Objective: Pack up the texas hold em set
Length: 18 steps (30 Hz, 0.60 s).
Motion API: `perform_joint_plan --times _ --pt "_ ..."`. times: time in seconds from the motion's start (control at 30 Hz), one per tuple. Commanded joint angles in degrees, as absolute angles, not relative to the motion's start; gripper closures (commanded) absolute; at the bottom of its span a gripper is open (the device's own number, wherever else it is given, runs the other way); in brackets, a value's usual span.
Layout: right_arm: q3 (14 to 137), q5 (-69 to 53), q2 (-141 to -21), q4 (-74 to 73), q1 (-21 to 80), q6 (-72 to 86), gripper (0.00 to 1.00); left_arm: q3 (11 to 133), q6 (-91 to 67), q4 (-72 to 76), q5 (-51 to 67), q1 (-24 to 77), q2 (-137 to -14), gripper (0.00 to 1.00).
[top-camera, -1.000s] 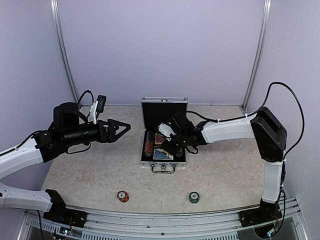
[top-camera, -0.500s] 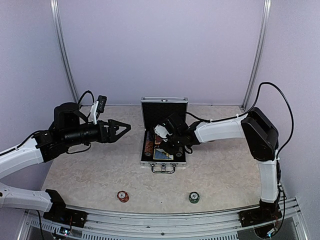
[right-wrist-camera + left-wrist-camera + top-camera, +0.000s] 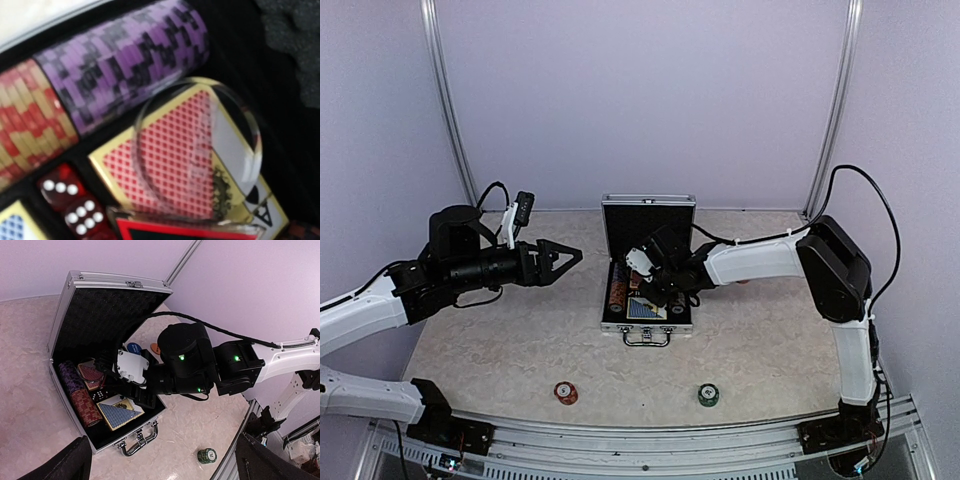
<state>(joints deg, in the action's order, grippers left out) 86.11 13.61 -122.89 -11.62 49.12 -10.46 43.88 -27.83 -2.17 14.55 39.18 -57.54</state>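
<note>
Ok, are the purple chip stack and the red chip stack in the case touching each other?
Touching. The right wrist view shows the purple chip stack and the red chip stack lying end to end with no gap.

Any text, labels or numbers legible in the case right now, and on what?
No words or brands readable anywhere.
Pips only: front red die shows six, rear die three visible.
Card corner mark beside the clear disc: too blurred.
</note>
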Motion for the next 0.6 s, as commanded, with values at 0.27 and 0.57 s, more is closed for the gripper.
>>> perform_joint_plan --times 0.27,0.57 --pt "87.1 17.9 -124.2 -13.8 46.6 -13.1 0.64 43.8 -27.8 -2.4 14.6 38.8 -57.8 0.01" --pt "87.3 15.1 -122.4 -15.9 46.4 -14.0 0.58 43.6 -28.1 -2.5 14.5 38.7 -57.5 0.01"
